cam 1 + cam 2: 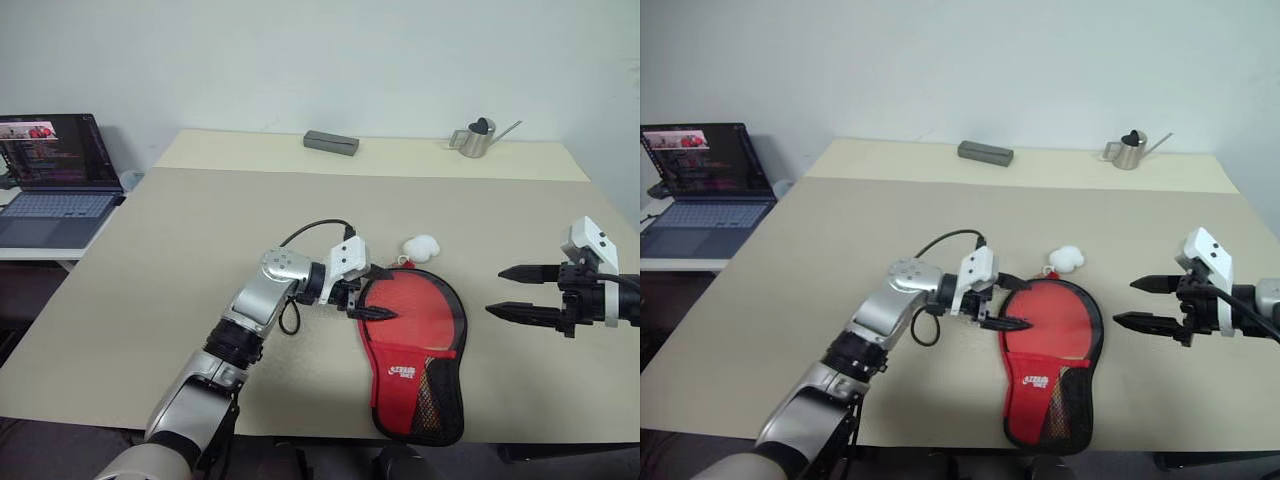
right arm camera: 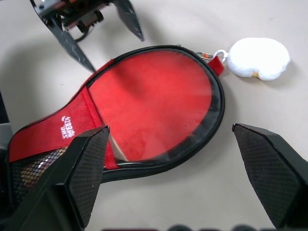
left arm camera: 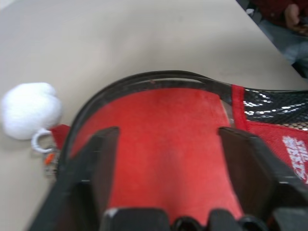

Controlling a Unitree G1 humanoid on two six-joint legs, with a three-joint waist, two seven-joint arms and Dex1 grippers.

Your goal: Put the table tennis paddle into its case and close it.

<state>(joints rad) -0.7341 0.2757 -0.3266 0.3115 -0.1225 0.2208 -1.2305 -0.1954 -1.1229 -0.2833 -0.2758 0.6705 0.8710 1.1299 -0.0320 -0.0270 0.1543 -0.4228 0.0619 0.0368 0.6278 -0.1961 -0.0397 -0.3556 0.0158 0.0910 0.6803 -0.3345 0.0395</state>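
My left hand (image 1: pixel 372 305) sits at the nine o'clock edge of the case (image 1: pixel 420 350), fingers spread wide and gripping nothing; one finger lies over the red face, the other just off the rim. My right hand (image 1: pixel 520 292) hangs at three o'clock of the case, well apart from it, fingers likewise fully spread and empty.

The case lies flat on the counter (image 1: pixel 180 260), round end toward twelve o'clock, narrow mesh end toward six o'clock at the near edge. The table tennis paddle (image 2: pixel 154 101) is inside: its red face shows through the clear round cover, with the black zip rim lying flat around it. The handle is hidden under the red logo panel. The white pompom (image 1: pixel 422 246) rests on the counter at twelve o'clock of the case, tethered to the zip end.

Judgement: insertion is done; closing is the step in hand, and the zip is not yet drawn.

Next move calls for one hand to pin the case body while the other takes the pull by the pompom and runs it round the rim. Risk: the soft pouch sliding or bunching under the pull.
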